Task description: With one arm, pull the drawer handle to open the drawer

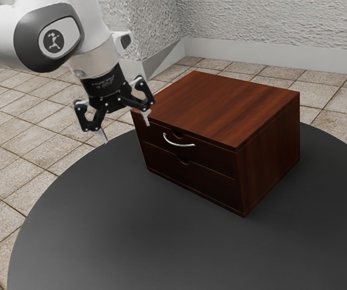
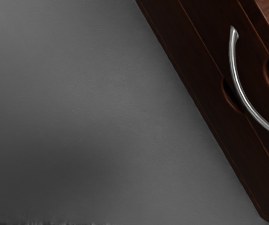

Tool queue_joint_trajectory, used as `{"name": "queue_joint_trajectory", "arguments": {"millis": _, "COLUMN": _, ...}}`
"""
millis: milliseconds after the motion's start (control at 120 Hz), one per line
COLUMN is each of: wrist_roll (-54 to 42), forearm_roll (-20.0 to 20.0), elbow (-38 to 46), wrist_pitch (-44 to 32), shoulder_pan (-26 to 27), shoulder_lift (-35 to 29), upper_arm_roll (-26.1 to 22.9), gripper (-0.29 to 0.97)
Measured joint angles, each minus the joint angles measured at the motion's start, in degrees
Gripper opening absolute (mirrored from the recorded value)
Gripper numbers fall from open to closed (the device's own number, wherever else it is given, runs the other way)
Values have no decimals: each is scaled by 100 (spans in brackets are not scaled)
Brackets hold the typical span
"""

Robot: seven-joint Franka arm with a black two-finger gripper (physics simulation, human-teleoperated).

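The pincer (image 1: 121, 122) hangs empty, fingers apart, above the tabletop (image 1: 131, 229). Just beyond it, on the closed upper drawer (image 1: 210, 156), sits the handle (image 1: 178, 142), a thin, rigid, probably slick metal bow. Best gripped mid-span, where it stands off the wood.

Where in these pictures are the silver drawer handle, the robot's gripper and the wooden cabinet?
silver drawer handle (image 1: 177, 144): exterior view, middle of its curved bar.
gripper (image 1: 125, 130): exterior view, midway between its open fingertips.
wooden cabinet (image 1: 222, 99): exterior view, on its top panel.
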State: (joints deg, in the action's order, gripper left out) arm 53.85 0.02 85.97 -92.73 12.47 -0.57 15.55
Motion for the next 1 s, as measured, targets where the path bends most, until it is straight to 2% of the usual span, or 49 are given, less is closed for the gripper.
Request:
{"name": "queue_joint_trajectory", "arguments": {"millis": 275, "wrist_roll": 1118, "forearm_roll": -2, "elbow": 1124, "wrist_pitch": -1326, "shoulder_pan": 2, "shoulder_lift": -397, "upper_arm_roll": -2, "gripper": 68}}
{"name": "queue_joint_trajectory", "arguments": {"millis": 508, "wrist_roll": 1752, "forearm_roll": 5, "elbow": 1519, "wrist_pitch": -2326, "shoulder_pan": 55, "shoulder_lift": -380, "upper_arm_roll": -13, "gripper": 68}}
{"name": "queue_joint_trajectory", "arguments": {"millis": 1000, "wrist_roll": 2506, "forearm_roll": 4, "elbow": 2259, "wrist_pitch": -3364, "shoulder_pan": 94, "shoulder_lift": -476, "upper_arm_roll": -8, "gripper": 68}}
